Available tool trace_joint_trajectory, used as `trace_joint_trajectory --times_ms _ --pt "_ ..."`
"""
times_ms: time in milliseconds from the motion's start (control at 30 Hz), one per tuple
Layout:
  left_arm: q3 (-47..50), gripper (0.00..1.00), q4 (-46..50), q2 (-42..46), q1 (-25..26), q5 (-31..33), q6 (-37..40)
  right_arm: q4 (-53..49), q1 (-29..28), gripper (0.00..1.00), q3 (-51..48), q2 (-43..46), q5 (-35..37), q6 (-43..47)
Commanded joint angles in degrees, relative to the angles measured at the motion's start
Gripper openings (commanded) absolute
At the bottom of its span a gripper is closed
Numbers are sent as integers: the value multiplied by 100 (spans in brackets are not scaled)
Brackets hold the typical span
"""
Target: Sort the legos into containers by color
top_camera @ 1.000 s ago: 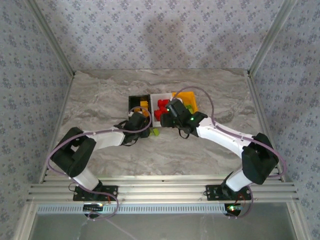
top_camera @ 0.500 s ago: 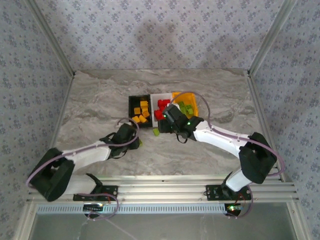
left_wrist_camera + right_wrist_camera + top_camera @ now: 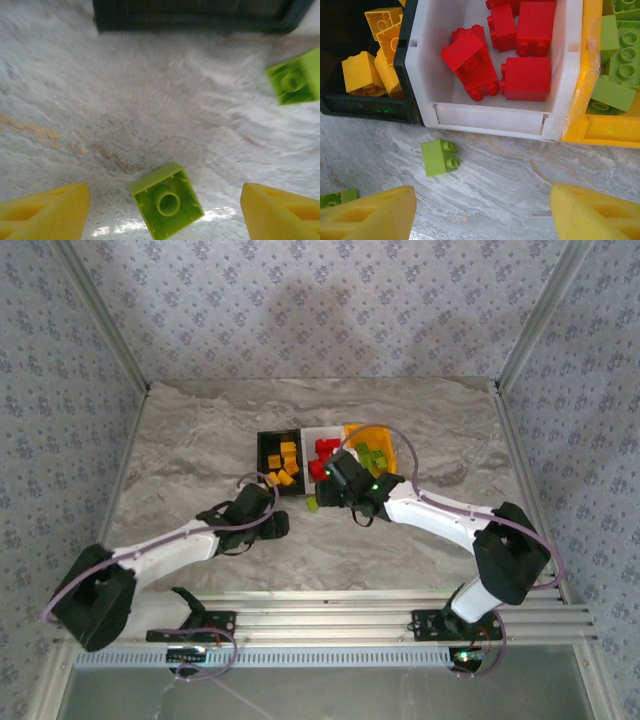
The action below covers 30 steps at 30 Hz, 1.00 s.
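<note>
Three containers stand in a row: the black bin (image 3: 275,452) holds orange-yellow legos (image 3: 375,65), the white bin (image 3: 420,75) holds red legos (image 3: 520,50), and the orange-yellow bin (image 3: 587,100) holds light green legos (image 3: 620,55). My left gripper (image 3: 165,190) is open low over the table. A light green lego (image 3: 167,202) lies upside down between its fingers, clear of both. A second green lego (image 3: 440,157) lies on the table in front of the white bin, beyond my open, empty right gripper (image 3: 482,195).
The marble table (image 3: 200,440) is walled on three sides by patterned panels. The left green lego (image 3: 337,197) also appears at the bottom left of the right wrist view. Both arms reach in to just in front of the bins.
My left arm has drawn back from the black bin towards the near left, and its jaws have opened wide around a green lego. The right gripper has shifted slightly nearer and left.
</note>
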<state>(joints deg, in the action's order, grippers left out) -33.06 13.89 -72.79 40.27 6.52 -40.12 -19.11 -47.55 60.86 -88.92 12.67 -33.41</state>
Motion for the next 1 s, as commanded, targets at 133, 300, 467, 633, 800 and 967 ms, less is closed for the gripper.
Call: trace_joint_trajectory --times_ms 133,300,467,633,800,967 --pt "-53 64 -68 -638 64 -71 128 -103 26 73 -160 253 156 -105" --pt "10 56 -191 -814 64 -31 165 -88 51 73 -258 298 166 -137" --pt "-12 52 -279 -995 60 115 286 -103 45 73 -318 347 176 -164" --pt "-60 38 -274 -1017 68 91 347 -152 72 73 -436 519 274 -221" --pt "-346 32 64 -675 244 54 409 -244 262 73 -677 849 447 -371" --pt "-1249 31 320 -669 608 18 545 -414 667 73 -1193 1472 630 -550"
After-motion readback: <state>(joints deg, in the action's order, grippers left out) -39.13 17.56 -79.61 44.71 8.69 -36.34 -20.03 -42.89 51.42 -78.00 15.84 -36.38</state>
